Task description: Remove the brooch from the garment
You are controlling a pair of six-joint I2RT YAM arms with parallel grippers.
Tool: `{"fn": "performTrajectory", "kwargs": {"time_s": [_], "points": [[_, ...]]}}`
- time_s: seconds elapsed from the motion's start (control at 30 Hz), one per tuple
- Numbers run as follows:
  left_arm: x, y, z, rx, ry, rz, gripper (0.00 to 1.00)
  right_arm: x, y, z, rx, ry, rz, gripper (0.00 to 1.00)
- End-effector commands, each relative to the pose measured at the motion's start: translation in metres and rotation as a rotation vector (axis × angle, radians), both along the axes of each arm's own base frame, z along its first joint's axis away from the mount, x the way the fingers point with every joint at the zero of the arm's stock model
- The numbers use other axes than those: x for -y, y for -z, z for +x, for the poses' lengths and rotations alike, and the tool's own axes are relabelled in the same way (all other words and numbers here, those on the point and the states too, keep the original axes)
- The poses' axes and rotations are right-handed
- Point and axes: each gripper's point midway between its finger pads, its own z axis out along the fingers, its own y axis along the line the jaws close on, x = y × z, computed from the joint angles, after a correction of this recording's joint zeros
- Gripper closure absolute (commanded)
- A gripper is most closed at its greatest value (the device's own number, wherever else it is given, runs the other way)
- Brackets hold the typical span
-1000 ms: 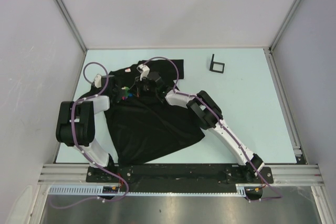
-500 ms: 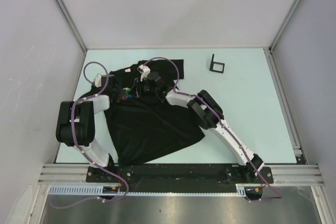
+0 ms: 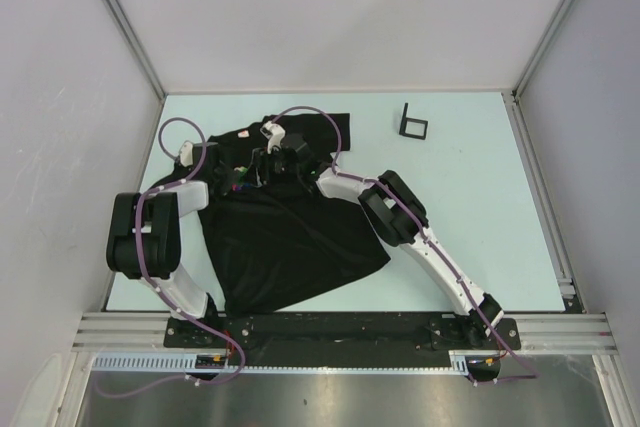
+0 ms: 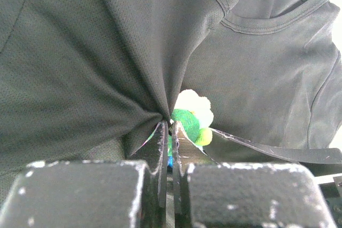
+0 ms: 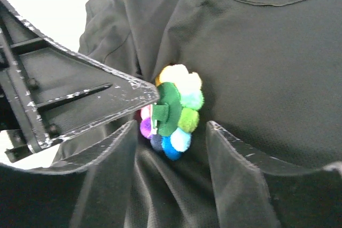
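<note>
Black fabric fills the view: the garment (image 3: 290, 237) lies crumpled on the pale table (image 3: 480, 207), spread over its left half. Up at the far end of the shirt, both tools meet.

The left gripper (image 4: 170, 125) is clamped tight, jaws pressed together on a pinch of the cloth, and the fabric fans out in taut folds from that pinch. Right beside those tips sits the brooch (image 5: 173, 113), a cluster of little pompoms in yellow, green, blue, purple and pink round a green felt back, with a small clasp showing across it. It sits against the cloth, and the tip of the left tool touches its edge.

Now the right gripper (image 5: 172, 126): its jaws stand apart, one of its fingers (image 5: 115, 174) on each side of the brooch. Neither visibly touches it, and there is nothing in its grasp.

From the left wrist view, only a green and pale yellow bit of the ornament peeks past the closed tips.

On the far right part of the table, well apart from the shirt, stands a small black square frame (image 3: 413, 122).
</note>
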Motion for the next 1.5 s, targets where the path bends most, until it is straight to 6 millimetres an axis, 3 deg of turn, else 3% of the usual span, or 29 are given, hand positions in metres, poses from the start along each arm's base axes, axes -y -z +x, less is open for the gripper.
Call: {"fn": "performTrajectory", "kwargs": {"time_s": [0.0,0.13,0.3,0.83,1.07,1.47], "points": [[-0.001,-0.02,0.011,0.045,-0.006,-0.005,1.0,-0.002,-0.031,0.0,0.017,-0.017,0.022,0.39],[-0.001,-0.023,0.01,0.042,-0.006,-0.008,1.0,-0.006,-0.025,-0.001,0.031,-0.021,-0.003,0.35],[0.0,-0.022,0.01,0.031,-0.005,-0.011,1.0,-0.012,-0.017,0.0,0.05,-0.03,-0.041,0.41],[0.003,-0.022,0.011,0.026,0.014,-0.02,1.0,-0.019,-0.002,0.001,0.068,-0.019,-0.081,0.44],[0.004,-0.024,0.011,0.029,0.014,-0.023,1.0,-0.02,-0.002,0.003,0.066,-0.013,-0.086,0.55],[0.006,-0.026,0.012,0.022,0.031,-0.018,1.0,-0.025,0.002,-0.005,0.087,-0.043,-0.12,0.47]]}}
